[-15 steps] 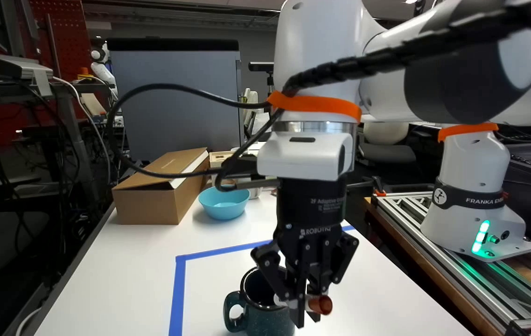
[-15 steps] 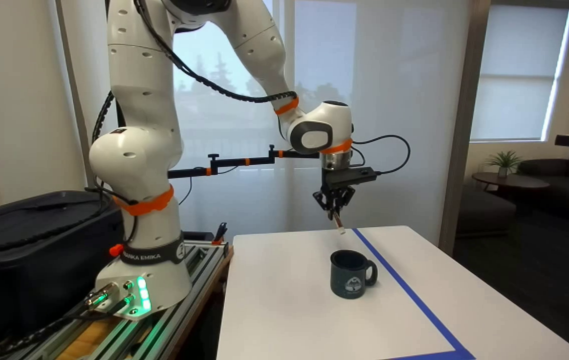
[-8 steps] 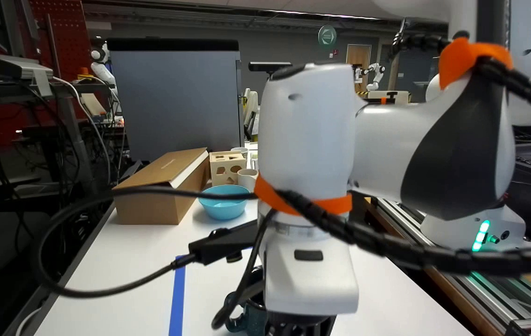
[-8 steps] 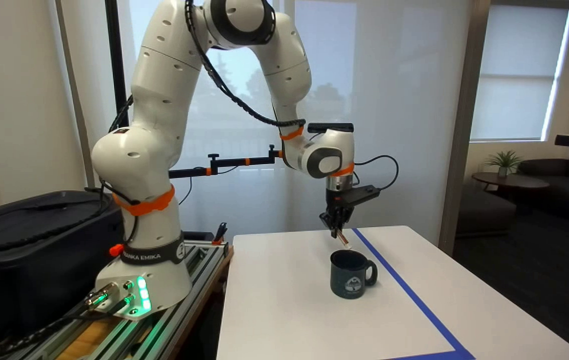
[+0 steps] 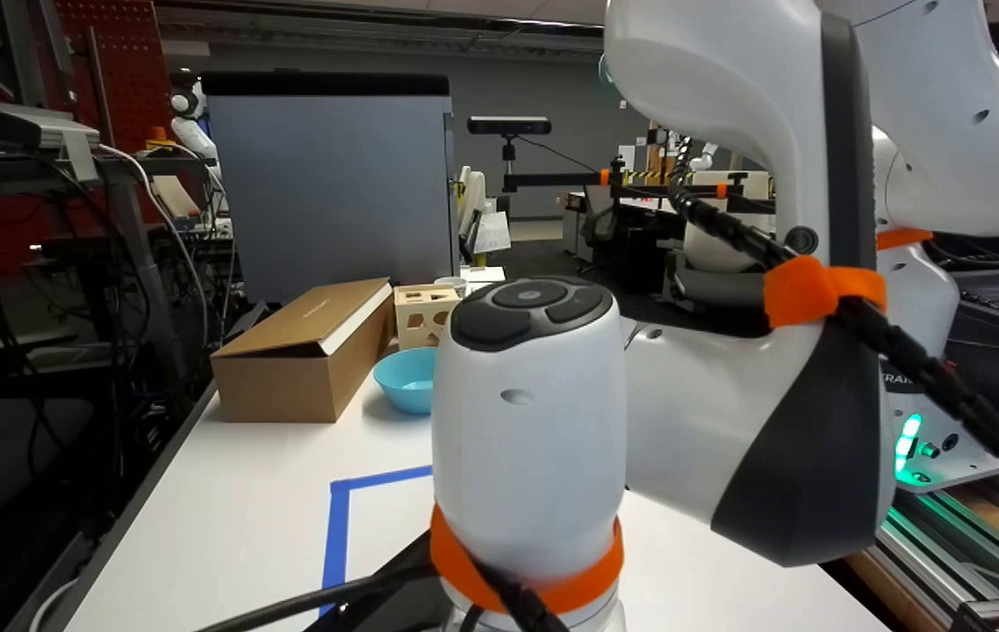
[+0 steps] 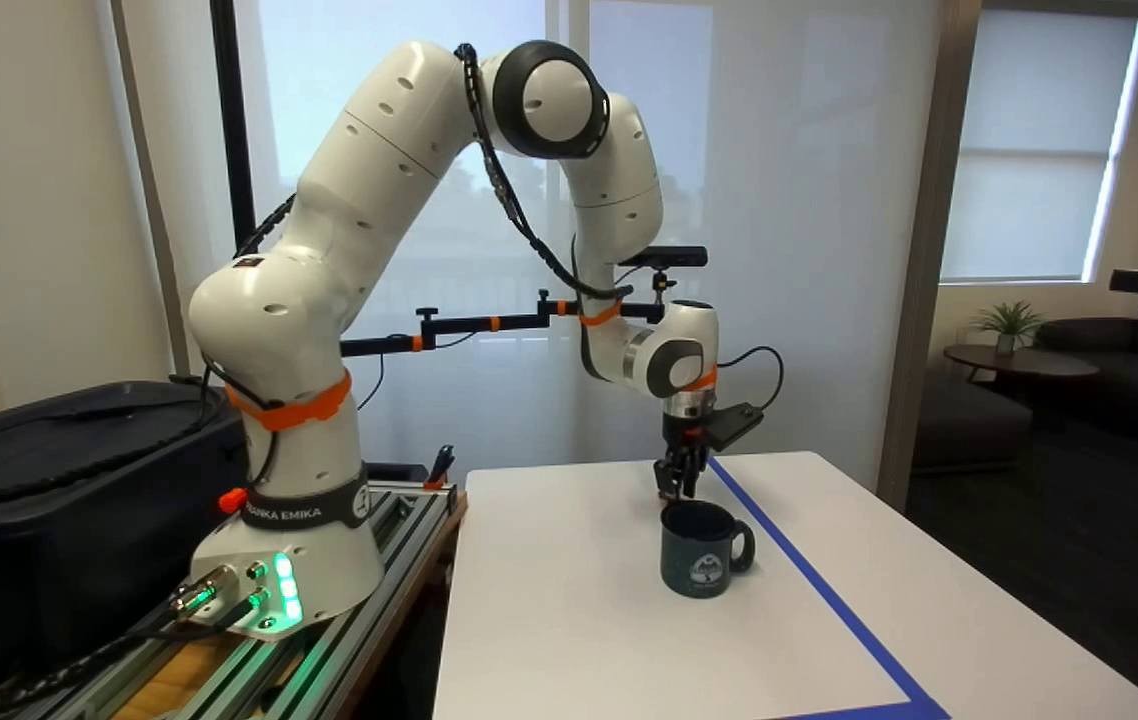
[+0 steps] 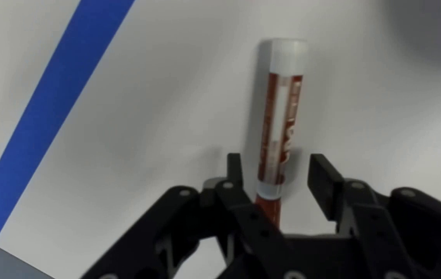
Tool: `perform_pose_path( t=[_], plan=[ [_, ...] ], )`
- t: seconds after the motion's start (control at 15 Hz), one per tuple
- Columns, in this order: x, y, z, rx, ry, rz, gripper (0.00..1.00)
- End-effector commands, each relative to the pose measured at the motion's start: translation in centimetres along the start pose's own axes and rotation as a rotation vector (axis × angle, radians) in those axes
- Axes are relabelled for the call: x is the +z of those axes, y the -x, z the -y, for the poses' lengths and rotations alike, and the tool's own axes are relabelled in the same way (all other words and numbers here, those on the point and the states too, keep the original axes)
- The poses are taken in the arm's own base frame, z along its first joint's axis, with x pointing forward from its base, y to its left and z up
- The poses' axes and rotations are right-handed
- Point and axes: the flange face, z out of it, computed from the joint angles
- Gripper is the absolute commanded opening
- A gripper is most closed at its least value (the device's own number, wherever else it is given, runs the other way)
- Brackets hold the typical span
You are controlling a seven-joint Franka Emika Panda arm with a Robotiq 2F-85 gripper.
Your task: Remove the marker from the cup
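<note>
The marker, white-ended with a red label and red cap, lies on the white table in the wrist view. My gripper is open, with one finger on each side of the marker near its red end. Gaps show between the marker and both fingers. In an exterior view my gripper is low over the table, just behind the cup. The cup is a dark teal mug, upright, handle to the right. The marker is mostly hidden there. In an exterior view my arm hides the cup, the marker and the fingers.
A blue tape line runs past the cup's handle side and also shows in the wrist view. A cardboard box, a light blue bowl and a wooden shape box stand farther along the table.
My arm has come down, from above and behind the cup to low over the table beside it. The marker was held tilted in the jaws; now it lies on the table between open fingers.
</note>
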Motion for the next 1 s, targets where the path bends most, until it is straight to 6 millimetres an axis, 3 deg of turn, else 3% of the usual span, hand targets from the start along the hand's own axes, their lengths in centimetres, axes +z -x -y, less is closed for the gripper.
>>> perform_pose_path(
  t=[0.0, 0.13, 0.2, 0.47, 0.67, 0.73, 0.8, 0.93],
  plan=[
    [-2.8, -0.1, -2.3, -0.010, -0.022, 0.025, 0.81],
    [-5.3, 0.0, -2.8, 0.029, -0.058, 0.002, 0.97],
    [-6.4, 0.1, -2.9, 0.052, -0.083, -0.016, 1.00],
    [-11.3, 0.9, -2.0, 0.177, -0.233, -0.162, 1.00],
    [-14.4, 2.3, -0.7, 0.166, -0.283, -0.355, 1.00],
    [-14.8, 3.0, -0.3, 0.163, -0.286, -0.415, 1.00],
    [-13.4, 2.3, -1.1, 0.180, -0.287, -0.319, 1.00],
    [-14.3, 3.4, -0.4, 0.177, -0.289, -0.377, 1.00]
  ],
)
